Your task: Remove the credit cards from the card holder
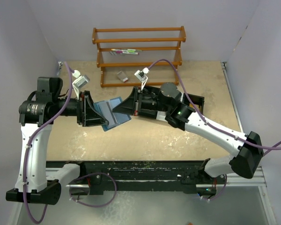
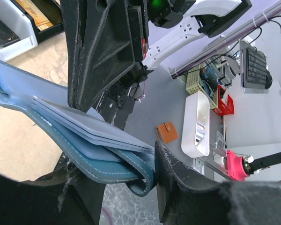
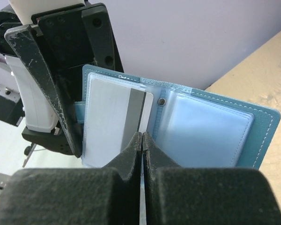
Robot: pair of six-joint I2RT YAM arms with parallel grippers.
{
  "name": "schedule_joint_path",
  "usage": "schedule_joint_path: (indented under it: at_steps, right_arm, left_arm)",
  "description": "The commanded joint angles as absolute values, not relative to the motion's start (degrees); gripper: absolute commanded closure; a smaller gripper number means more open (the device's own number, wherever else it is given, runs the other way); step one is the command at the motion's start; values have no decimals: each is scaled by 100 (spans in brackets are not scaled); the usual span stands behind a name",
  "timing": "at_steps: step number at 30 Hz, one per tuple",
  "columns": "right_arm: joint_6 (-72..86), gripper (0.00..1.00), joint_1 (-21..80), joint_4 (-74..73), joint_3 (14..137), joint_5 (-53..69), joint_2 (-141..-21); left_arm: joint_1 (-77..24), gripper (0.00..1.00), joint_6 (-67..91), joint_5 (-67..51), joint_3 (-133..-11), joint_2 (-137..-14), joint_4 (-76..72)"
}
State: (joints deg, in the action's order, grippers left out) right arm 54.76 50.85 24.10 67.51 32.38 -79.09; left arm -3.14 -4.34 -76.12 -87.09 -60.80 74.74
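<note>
The small teal-blue, leather-like folding card holder [image 1: 113,115] hangs spread open in the air above the speckled beige desk [image 1: 178,140], between the two arms, so that its clear sleeves face the right hand [image 3: 141,137]. That hand is shut with its tips at the inner edge of a thin grey plastic credit card with a dark stripe [image 3: 110,122], probably to draw it from its sleeve. The left hand [image 1: 99,116] straddles that leaf's outer edge as a brace; whether it presses or stands slack I cannot tell
</note>
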Motion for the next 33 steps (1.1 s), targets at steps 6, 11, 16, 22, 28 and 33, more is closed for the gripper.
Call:
schedule_joint_path:
  at_steps: [6,11,16,22,28,33]
  right_arm:
    - [5424,100,5122,2760,6711,3203,-7568]
    - [5553,92,5116,2915,6440,3283,-7330]
    - [5884,74,5114,3492,6082,3439,-7183]
    - [6322,62,5123,4345,5996,3726,-7303]
    - [6371,62,5124,4480,6135,3743,-7405]
    - [6142,58,5125,4145,6386,3729,-7490]
  left_arm:
    - [-344,80,-620,-7849,-8921,-6096,7374]
    - [-343,89,-553,-7929,-8990,-6089,7295]
    - [-343,90,-381,-8156,-8981,-6021,7132]
    - [-345,92,-321,-8329,-8987,-5951,7041]
    - [-345,92,-267,-8637,-8987,-5899,6976]
    - [-348,92,-264,-8757,-8982,-5833,6895]
